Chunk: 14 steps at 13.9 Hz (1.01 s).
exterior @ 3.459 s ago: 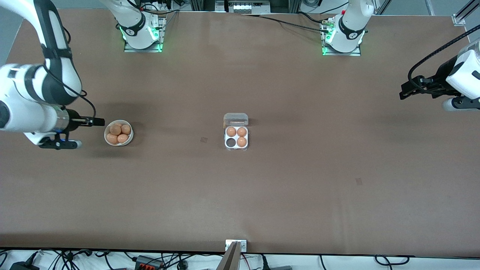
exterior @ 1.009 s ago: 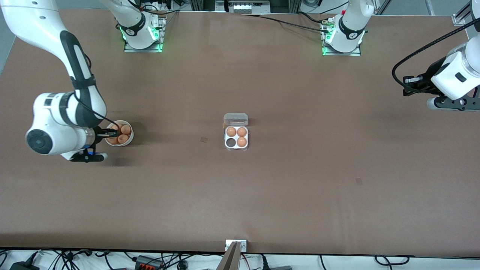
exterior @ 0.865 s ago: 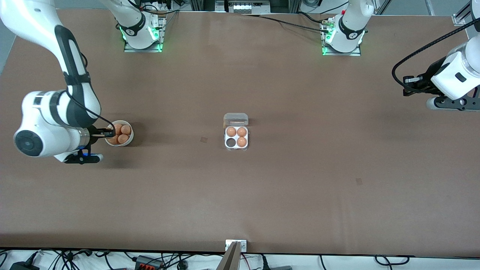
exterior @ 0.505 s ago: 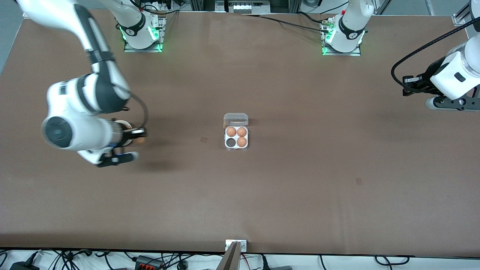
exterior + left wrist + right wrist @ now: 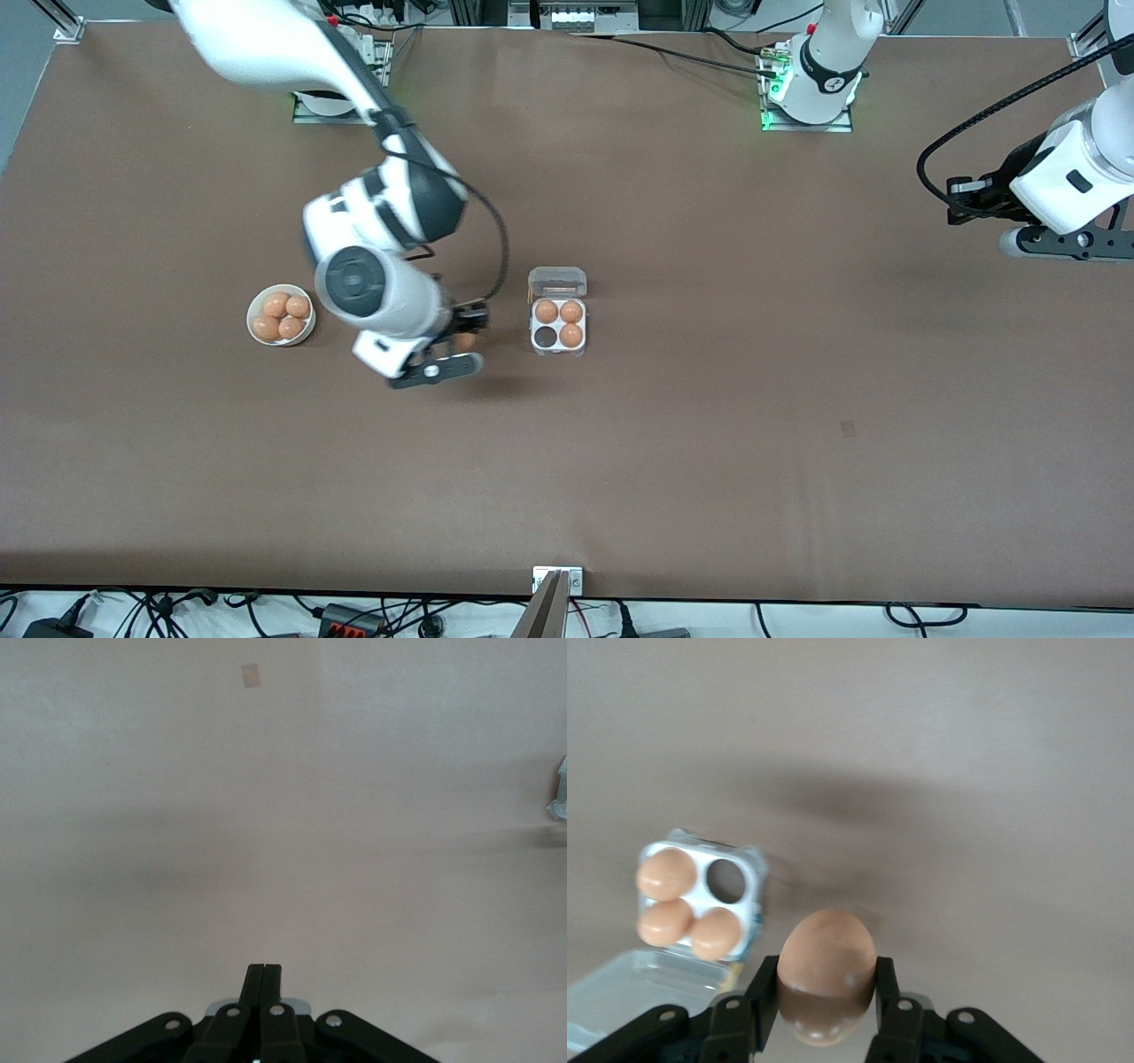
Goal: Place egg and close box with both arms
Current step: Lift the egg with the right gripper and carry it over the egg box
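My right gripper hangs over the table between the bowl and the box, shut on a brown egg. The fingers press on both sides of the egg. The box stands at the table's middle with its clear lid folded open. Three of its cells hold eggs, and the empty cell faces my right gripper; the empty cell also shows in the right wrist view. My left gripper waits over the left arm's end of the table; there the left gripper is shut on nothing.
A round white bowl with several brown eggs stands toward the right arm's end of the table. A small tape mark lies on the brown tabletop, nearer the front camera than the box. A metal bracket sits at the near edge.
My right gripper has left the bowl with an egg and swung across the table toward the box. The left arm has barely shifted.
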Each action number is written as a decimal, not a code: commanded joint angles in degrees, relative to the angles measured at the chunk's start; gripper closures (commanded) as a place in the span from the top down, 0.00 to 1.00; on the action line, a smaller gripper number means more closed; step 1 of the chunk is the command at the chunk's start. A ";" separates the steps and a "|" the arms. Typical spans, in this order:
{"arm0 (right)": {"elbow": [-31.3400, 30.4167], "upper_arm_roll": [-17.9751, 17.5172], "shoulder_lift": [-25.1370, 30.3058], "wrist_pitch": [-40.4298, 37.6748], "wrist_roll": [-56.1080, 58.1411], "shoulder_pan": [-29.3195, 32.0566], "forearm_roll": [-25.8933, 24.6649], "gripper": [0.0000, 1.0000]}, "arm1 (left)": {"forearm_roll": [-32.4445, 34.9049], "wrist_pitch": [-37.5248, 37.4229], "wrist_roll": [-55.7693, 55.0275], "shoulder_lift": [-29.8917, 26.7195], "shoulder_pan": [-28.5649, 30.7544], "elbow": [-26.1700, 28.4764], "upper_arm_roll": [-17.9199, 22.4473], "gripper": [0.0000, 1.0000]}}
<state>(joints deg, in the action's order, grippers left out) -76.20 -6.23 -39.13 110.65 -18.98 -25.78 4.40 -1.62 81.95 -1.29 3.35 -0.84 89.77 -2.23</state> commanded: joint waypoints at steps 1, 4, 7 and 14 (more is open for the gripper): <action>2.28 0.43 -3.13 3.67 -7.54 -4.96 0.52 0.14 | 0.56 -1.45 1.20 0.16 -0.04 -1.09 -0.24 0.01; 2.28 0.43 -6.20 9.82 -11.43 -7.42 0.61 0.14 | 0.48 -2.14 1.38 0.16 -0.04 -1.18 -0.24 0.01; 2.37 0.34 -8.59 12.73 -11.96 -7.88 0.61 0.14 | 0.48 -2.15 1.38 0.16 -0.04 -1.09 -0.24 0.01; 2.28 0.35 -10.61 13.72 -11.87 -8.49 0.52 0.15 | 0.48 -2.15 1.29 0.16 -0.04 -1.09 -0.94 0.01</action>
<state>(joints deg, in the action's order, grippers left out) -75.58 -6.17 -48.73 125.07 -30.35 -33.89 4.41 -1.62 80.88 -0.97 3.35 -0.85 89.76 -3.04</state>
